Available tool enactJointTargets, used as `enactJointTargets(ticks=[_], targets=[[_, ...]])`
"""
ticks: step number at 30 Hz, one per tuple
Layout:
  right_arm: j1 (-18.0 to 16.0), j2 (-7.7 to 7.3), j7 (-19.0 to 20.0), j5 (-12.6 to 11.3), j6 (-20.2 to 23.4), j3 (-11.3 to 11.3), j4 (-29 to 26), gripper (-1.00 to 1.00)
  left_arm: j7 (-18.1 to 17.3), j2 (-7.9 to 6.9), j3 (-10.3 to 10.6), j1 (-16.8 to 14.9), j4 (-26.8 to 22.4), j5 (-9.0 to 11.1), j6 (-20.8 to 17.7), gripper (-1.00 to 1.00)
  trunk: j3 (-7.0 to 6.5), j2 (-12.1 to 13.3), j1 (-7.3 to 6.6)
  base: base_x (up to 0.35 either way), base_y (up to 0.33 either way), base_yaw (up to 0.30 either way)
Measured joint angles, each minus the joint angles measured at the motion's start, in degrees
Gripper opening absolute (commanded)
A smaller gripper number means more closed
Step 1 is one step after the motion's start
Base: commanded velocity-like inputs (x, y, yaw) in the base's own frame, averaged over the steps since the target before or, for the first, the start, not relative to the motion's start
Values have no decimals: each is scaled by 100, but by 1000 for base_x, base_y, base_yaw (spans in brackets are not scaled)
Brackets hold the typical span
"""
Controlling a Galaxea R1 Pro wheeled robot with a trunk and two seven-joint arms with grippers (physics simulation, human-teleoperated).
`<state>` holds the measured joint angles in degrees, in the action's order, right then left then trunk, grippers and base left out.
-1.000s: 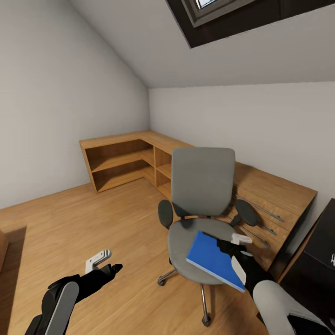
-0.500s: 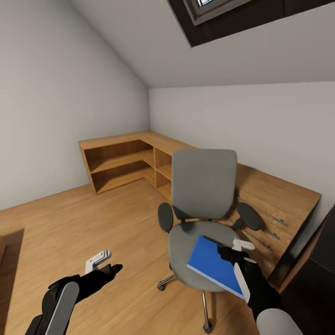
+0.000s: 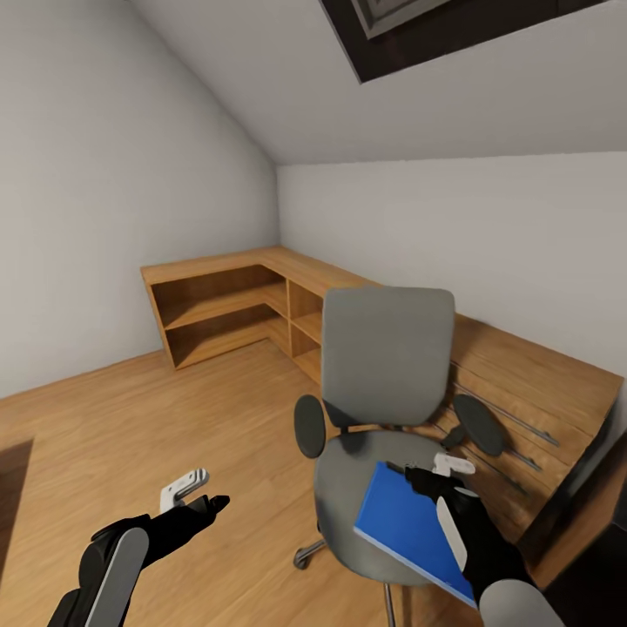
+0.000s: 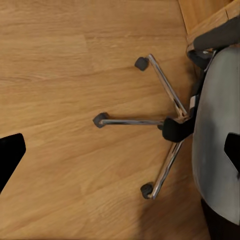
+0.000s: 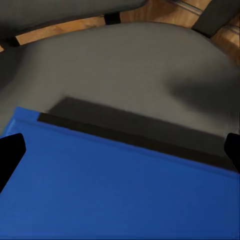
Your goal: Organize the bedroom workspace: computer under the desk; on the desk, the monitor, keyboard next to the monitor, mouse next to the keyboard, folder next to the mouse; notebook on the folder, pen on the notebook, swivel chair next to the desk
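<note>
The grey swivel chair [image 3: 387, 366] stands right of centre on the wood floor, its back towards the low wooden unit. The blue folder [image 3: 401, 522] lies tilted on its seat, with the near corner sticking out past the seat front. My right gripper [image 3: 438, 473] hovers over the folder's far edge. In the right wrist view the folder [image 5: 110, 190] and seat [image 5: 125, 70] lie below its fingers, which stand wide apart and open. My left gripper [image 3: 198, 492] is open over the bare floor left of the chair. Its wrist view looks down on the chrome base [image 4: 165, 122].
A low wooden drawer unit [image 3: 522, 383] with long bar handles runs along the wall behind the chair and joins open shelves [image 3: 226, 305] in the corner. A dark furniture edge [image 3: 601, 540] shows at the lower right. Open floor [image 3: 174, 418] lies to the left.
The whole view has shifted and the chair looks slightly larger, so the camera has moved closer. My right gripper stays over the folder's far edge. The left arm holds its pose.
</note>
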<state>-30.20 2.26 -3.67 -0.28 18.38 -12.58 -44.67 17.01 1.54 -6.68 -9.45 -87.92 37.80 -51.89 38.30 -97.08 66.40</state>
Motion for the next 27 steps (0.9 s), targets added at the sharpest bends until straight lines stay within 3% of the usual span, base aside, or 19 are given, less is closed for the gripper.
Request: enactJointTargets(ticks=[5, 22, 27], targets=[[0, -20, -6, 4, -78, -1, 270, 100, -3, 0, 0, 0, 0, 0, -1, 100, 0, 0, 1, 40, 0, 0], [-12, -37, -28, -18, -145, -45, 361, 100, -9, 0, 0, 0, 52, -1, -2, 100, 0, 0, -1, 134, 0, 0], [-35, -46, -40, -26, -139, -59, 696, 100, -9, 0, 0, 0, 55, 5, -6, 100, 0, 0, 1, 127, 0, 0]])
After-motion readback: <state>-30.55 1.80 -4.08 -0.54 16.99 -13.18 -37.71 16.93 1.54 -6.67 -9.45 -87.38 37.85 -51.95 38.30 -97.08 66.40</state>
